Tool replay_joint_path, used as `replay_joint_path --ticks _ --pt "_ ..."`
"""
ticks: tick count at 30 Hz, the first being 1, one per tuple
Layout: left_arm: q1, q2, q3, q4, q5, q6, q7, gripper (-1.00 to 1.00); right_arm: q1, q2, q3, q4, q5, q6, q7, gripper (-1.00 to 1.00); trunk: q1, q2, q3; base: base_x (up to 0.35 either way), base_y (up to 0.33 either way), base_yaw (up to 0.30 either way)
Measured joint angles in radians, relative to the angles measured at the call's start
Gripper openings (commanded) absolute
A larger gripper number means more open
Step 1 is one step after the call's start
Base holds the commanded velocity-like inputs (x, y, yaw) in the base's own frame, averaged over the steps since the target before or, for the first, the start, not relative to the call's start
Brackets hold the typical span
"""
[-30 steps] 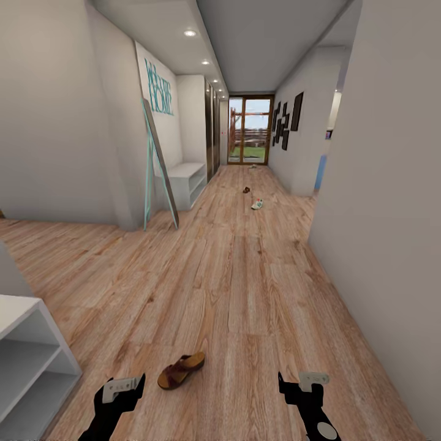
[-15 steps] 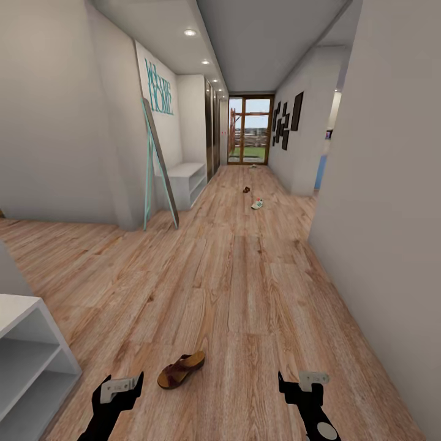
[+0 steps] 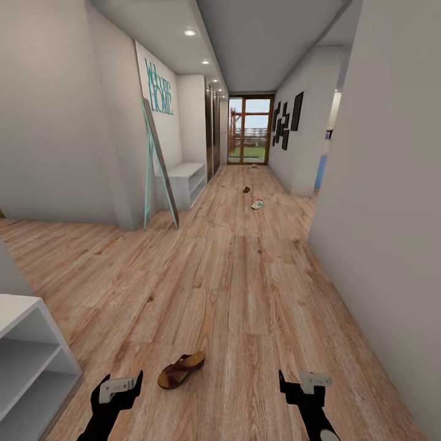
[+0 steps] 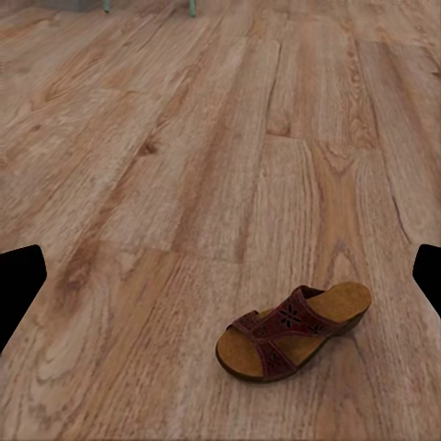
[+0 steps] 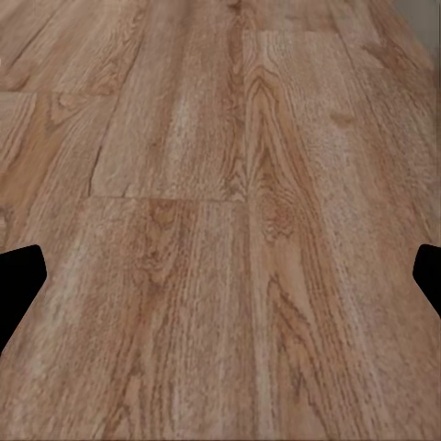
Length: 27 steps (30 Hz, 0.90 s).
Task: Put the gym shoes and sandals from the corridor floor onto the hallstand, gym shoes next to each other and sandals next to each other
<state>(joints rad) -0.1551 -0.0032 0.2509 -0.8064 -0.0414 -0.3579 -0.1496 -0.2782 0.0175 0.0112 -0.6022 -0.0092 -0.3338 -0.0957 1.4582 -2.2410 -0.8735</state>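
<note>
One brown sandal with a tan footbed lies on the corridor floor, just right of and ahead of my left gripper. That gripper is open and holds nothing. My right gripper hovers open over bare planks. Far down the corridor lie a second sandal, a white gym shoe and, by the glass door, another small shoe too far off to identify. The white hallstand stands against the left wall, far ahead.
A white shelving unit with two tiers stands close at my left. A slim teal frame leans beside the hallstand. A grey wall bounds the right side, with a wide stretch of floor between.
Both grippers have shifted very slightly outward in the head view. The sandal and the rest of the scene have not moved.
</note>
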Motion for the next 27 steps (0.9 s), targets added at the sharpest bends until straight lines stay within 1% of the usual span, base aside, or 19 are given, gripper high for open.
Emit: replay_joint_path --ticks 3,13,27 --pt "0.0 0.0 0.0 -0.001 0.0 0.0 0.0 1.0 0.004 0.0 0.0 -0.006 0.0 -0.001 0.0 1.0 0.0 0.0 0.0 0.0 0.0 0.0" --pt "0.0 0.0 0.003 -0.003 0.0 0.0 0.001 1.0 0.016 0.0 0.0 -0.028 0.0 -0.006 -0.001 1.0 0.038 -0.07 -0.031 0.0 0.0 0.0" --pt "0.0 0.001 0.005 -0.002 0.0 -0.001 0.002 1.0 0.019 -0.001 -0.001 -0.031 0.0 -0.007 -0.002 1.0 0.038 -0.07 -0.031 0.0 0.0 0.0"
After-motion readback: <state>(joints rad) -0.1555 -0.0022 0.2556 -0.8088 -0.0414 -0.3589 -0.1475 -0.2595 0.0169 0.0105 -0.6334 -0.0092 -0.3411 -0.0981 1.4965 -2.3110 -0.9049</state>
